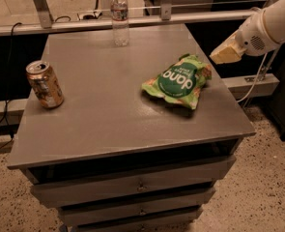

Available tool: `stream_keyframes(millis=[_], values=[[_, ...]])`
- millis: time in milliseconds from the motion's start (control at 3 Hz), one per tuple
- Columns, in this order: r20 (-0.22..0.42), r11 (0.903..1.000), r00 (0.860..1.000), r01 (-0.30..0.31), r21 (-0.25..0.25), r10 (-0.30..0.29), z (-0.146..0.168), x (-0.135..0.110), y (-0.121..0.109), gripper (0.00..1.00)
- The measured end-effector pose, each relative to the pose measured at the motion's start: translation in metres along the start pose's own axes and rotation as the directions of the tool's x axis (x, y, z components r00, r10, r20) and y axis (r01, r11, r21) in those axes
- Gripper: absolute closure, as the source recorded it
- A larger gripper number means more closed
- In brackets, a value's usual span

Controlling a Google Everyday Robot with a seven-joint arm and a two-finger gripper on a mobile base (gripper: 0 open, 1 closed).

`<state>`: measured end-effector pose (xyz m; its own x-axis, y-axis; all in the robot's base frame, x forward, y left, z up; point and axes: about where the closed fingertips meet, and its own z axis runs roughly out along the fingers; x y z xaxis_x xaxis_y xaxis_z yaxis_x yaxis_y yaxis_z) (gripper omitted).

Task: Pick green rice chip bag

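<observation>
The green rice chip bag (178, 81) lies flat on the right half of the grey cabinet top (103, 115), its dark-green circle with white letters facing up. My gripper (224, 55), with pale yellow tips on a white arm, hangs above and beyond the cabinet's right edge, up and to the right of the bag. It does not touch the bag and holds nothing.
An orange-gold drink can (45, 84) stands near the left edge. A clear water bottle (120, 16) stands at the back centre. Drawers (132, 187) lie below the top. A rail (132, 21) runs behind, and a cable (253, 83) hangs on the right.
</observation>
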<state>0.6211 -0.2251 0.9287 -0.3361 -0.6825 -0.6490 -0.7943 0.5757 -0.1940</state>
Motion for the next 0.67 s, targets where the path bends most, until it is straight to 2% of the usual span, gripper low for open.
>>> stream_keyframes(millis=[333, 667], values=[[0.042, 0.9986, 0.999, -0.018, 0.050, 0.016, -0.022, -0.020, -0.003, 1.00], [0.058, 0.9987, 0.998, -0.005, 0.050, 0.002, -0.027, -0.037, -0.001, 1.00]])
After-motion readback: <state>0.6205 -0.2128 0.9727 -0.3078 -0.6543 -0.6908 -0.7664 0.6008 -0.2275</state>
